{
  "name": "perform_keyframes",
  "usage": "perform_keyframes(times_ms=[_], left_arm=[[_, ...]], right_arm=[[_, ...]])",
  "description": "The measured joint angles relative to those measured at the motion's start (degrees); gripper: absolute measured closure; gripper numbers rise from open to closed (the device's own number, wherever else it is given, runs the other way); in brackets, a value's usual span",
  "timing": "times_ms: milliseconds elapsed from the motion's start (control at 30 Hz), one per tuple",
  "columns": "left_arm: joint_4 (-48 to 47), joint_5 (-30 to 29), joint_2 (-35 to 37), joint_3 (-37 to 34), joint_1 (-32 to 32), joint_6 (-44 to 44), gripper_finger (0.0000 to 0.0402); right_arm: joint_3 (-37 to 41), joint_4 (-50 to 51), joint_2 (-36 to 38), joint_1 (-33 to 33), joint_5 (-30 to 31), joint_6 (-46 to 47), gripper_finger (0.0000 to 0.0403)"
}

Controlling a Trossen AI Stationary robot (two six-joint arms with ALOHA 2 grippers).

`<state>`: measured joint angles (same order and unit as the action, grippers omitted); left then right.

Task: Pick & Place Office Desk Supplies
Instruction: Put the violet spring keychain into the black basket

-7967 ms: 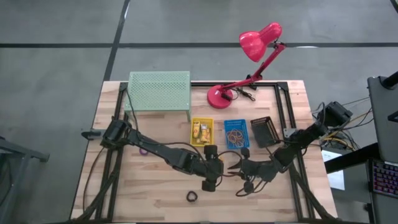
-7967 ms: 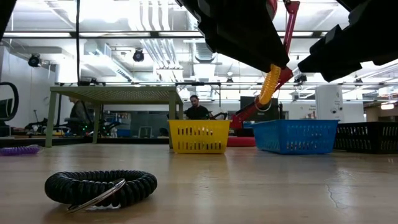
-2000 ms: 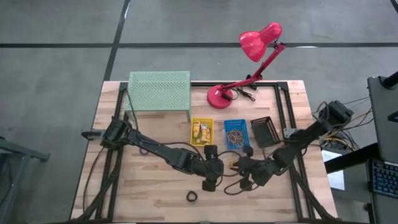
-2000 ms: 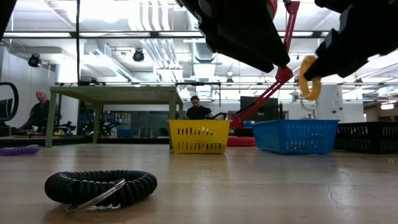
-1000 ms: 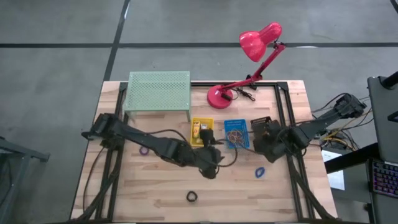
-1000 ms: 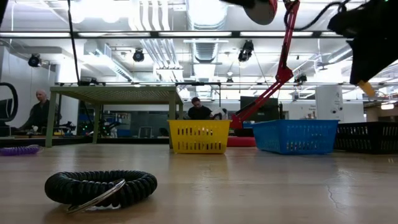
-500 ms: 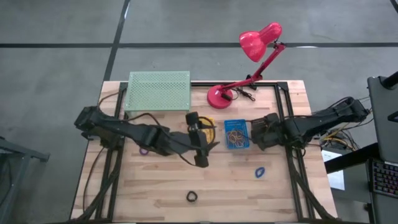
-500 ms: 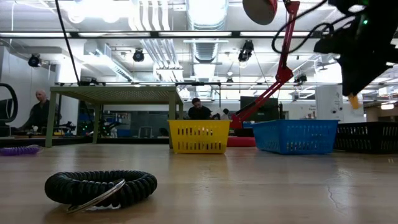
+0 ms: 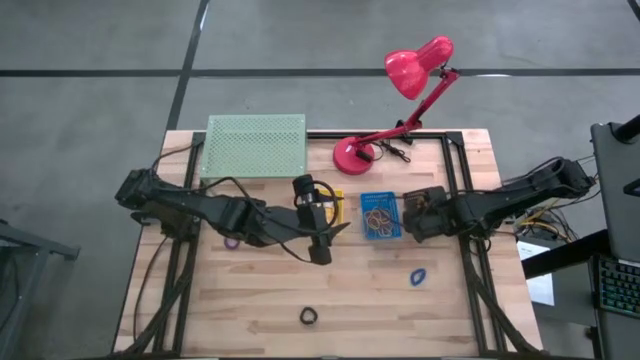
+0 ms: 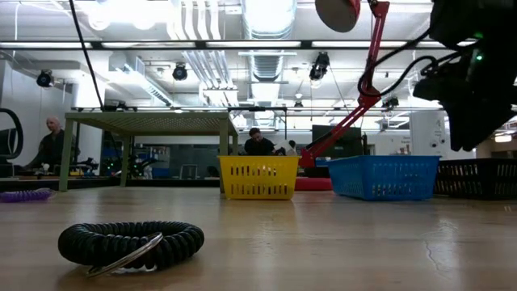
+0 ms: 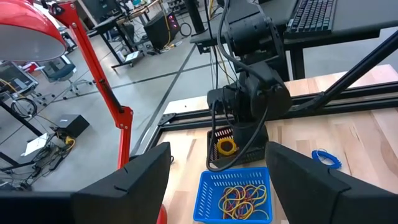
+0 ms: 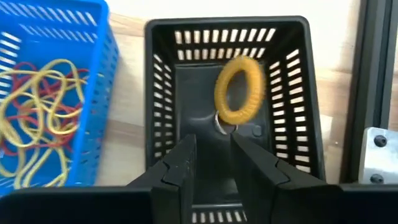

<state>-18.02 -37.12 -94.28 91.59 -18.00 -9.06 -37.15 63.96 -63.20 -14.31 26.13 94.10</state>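
Observation:
A yellow coiled ring (image 12: 239,90) with a small metal key ring lies inside the black basket (image 12: 283,93), and shows there too in the left wrist view (image 11: 226,147). My right gripper (image 9: 412,215) hangs just above that basket, pointing steeply down. Its fingers (image 12: 180,168) are open and clear of the ring. My left gripper (image 9: 333,228) is raised over the table beside the yellow basket (image 9: 328,200), open and with nothing in it. A blue coil (image 9: 417,276), a black coil (image 9: 308,316) and a purple coil (image 9: 231,241) lie on the tabletop.
A blue basket (image 9: 380,216) of rubber bands stands between the yellow and black baskets. The pale green mesh shelf (image 9: 255,145) and the pink-red lamp (image 9: 355,152) stand at the far side. In the low view, the black coil (image 10: 129,242) lies close to the near edge.
My right gripper has moved toward the far edge and sunk over the black basket. The yellow ring that hung at its fingertips now lies in that basket. My left gripper has risen and drawn back toward the table's left and far side, staying open.

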Motion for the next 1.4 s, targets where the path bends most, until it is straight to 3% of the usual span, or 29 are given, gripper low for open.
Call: perform_keyframes(times_ms=[467,867,1133,1400], left_arm=[[-0.1,-0.02,0.04,-0.02,0.04,-0.13,0.0135],[-3.26,0.0,0.04,-0.07,0.04,0.85,0.0136],[-13.28,0.02,0.04,-0.07,0.02,7.56,0.0136],[-25.69,0.04,0.04,-0.07,0.0,21.76,0.0136]], right_arm=[[0.4,-0.5,0.0,-0.04,-0.88,-0.26,0.026],[0.16,-0.94,0.02,-0.04,-0.83,-0.21,0.0265],[0.16,-1.77,0.02,-0.04,-0.81,-0.21,0.0275],[0.18,-1.95,0.02,-0.04,-0.79,-0.21,0.0275]])
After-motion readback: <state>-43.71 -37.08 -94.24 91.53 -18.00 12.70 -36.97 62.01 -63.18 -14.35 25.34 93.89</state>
